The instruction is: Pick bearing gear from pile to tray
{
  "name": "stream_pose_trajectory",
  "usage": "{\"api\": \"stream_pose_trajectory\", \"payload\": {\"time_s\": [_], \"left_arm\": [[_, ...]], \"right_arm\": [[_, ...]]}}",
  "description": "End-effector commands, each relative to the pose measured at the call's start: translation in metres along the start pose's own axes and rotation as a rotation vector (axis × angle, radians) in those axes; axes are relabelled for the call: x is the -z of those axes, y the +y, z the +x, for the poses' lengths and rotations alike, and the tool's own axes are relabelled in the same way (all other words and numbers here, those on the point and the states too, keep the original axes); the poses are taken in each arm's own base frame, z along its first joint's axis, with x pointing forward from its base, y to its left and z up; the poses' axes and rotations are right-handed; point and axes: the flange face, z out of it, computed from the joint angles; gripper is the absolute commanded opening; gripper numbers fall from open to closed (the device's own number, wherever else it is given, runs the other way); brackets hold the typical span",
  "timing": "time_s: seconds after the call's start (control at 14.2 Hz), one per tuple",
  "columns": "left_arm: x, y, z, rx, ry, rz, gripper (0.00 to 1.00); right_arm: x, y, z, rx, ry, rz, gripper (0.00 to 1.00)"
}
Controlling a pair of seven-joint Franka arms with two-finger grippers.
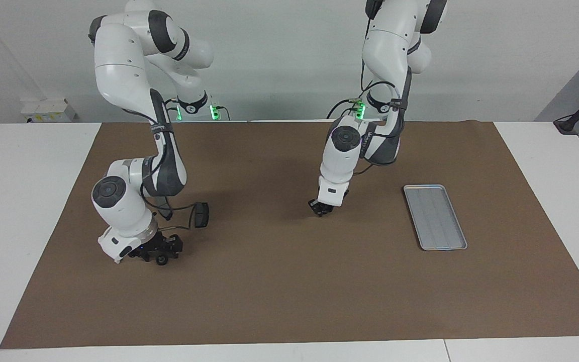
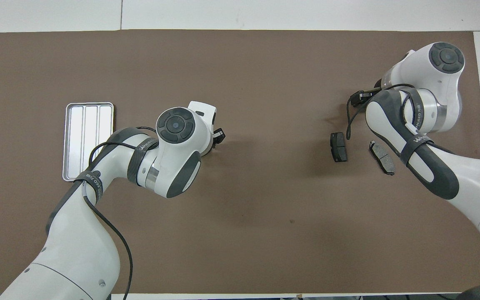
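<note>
The pile lies at the right arm's end of the mat. It shows two dark grey brake pads (image 2: 338, 146) (image 2: 381, 157) and a small black round piece (image 1: 161, 260). Both pads show in the facing view. The white bracket is hidden. My right gripper (image 1: 161, 253) is down low at the pile, right over the round piece; in the overhead view the arm hides it. My left gripper (image 1: 322, 208) (image 2: 219, 135) hangs low over the bare middle of the mat. The silver tray (image 1: 434, 216) (image 2: 88, 139) lies empty at the left arm's end.
A brown mat (image 1: 289, 291) covers the white table. A white box (image 1: 48, 110) stands off the mat near the right arm's base. A black cable loops from the right wrist over the pile (image 2: 348, 121).
</note>
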Motion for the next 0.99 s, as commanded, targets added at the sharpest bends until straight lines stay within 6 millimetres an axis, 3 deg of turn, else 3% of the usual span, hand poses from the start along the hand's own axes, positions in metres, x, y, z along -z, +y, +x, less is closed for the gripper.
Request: {"api": "stream_pose_trajectory", "payload": {"time_s": [0.0,0.14,0.28,0.42,0.56,0.71,0.85,0.92], "left_arm": [[-0.005,-0.005,-0.002,0.004,0.008,0.006,0.27],[-0.007,-0.007,-0.002,0.002,0.005,0.017,0.26],[-0.006,-0.009,-0.002,-0.010,-0.005,0.057,0.24],[0.014,-0.007,0.011,-0.008,-0.012,0.090,0.24],[0.032,-0.013,0.026,0.009,-0.017,0.100,0.22],[0.076,-0.053,0.059,-0.012,-0.014,0.098,0.22],[0.105,-0.122,0.107,-0.146,-0.056,0.117,0.22],[0.109,-0.153,0.133,-0.216,-0.061,0.108,0.22]], "right_arm": [[-0.004,0.000,-0.003,-0.009,0.009,-0.012,0.29],[-0.004,0.000,-0.003,-0.009,0.010,-0.012,0.00],[-0.004,-0.001,-0.003,-0.009,0.010,-0.011,0.00],[-0.003,0.001,-0.002,-0.008,0.010,-0.013,0.00],[0.014,-0.003,0.001,0.004,0.000,-0.024,0.00],[0.060,-0.010,0.009,0.010,-0.046,-0.041,0.00],[0.120,-0.032,0.010,0.008,-0.085,-0.040,0.00],[0.151,-0.055,0.005,-0.023,-0.118,-0.040,0.00]]}}
